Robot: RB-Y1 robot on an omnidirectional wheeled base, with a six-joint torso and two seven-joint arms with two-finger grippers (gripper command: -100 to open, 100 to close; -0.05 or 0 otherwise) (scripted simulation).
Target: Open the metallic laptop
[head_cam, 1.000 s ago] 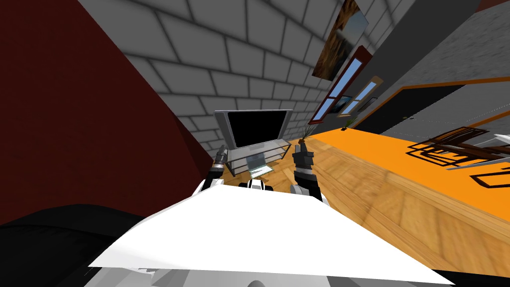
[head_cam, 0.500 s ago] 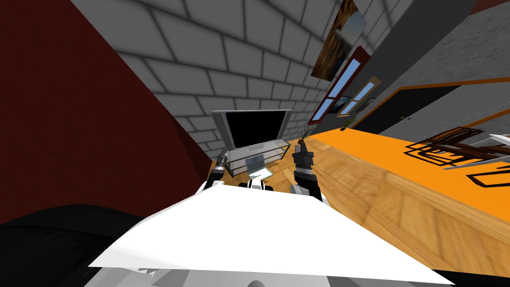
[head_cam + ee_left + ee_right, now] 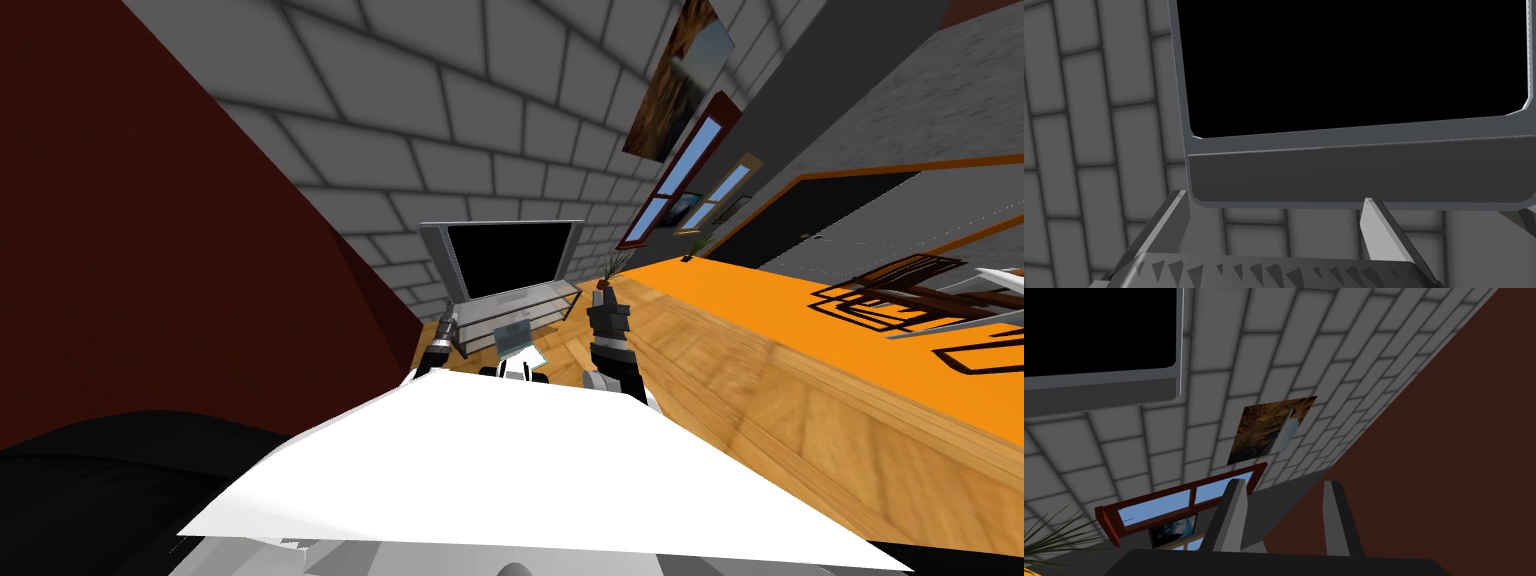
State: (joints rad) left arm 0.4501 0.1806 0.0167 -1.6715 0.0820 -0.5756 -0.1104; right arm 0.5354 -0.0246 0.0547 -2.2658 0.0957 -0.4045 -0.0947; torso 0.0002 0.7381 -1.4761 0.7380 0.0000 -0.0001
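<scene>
The laptop (image 3: pixel 515 337) is small and light grey, low down in front of the glass TV stand (image 3: pixel 560 298), with its lid standing up from the base. Whether it rests on the floor or on a low shelf I cannot tell. My left gripper (image 3: pixel 447 325) hangs just left of it, a little apart. In the left wrist view the left gripper (image 3: pixel 1274 205) is open and empty, facing the TV's (image 3: pixel 1354 165) lower bezel. My right gripper (image 3: pixel 607 298) is raised to the laptop's right; there the right gripper (image 3: pixel 1284 485) has its fingers apart with nothing between them.
The grey-framed TV (image 3: pixel 510 255) stands on the glass stand against a grey brick wall. A dark red wall (image 3: pixel 150 230) closes the left side. A small plant (image 3: pixel 615 265) stands right of the stand. An orange rug (image 3: pixel 800 320) and dark chairs (image 3: pixel 900 290) lie to the right on wooden floor.
My head view has shifted a little, so the TV sits slightly further left. The left gripper has come lower beside the stand. The right arm has held still.
</scene>
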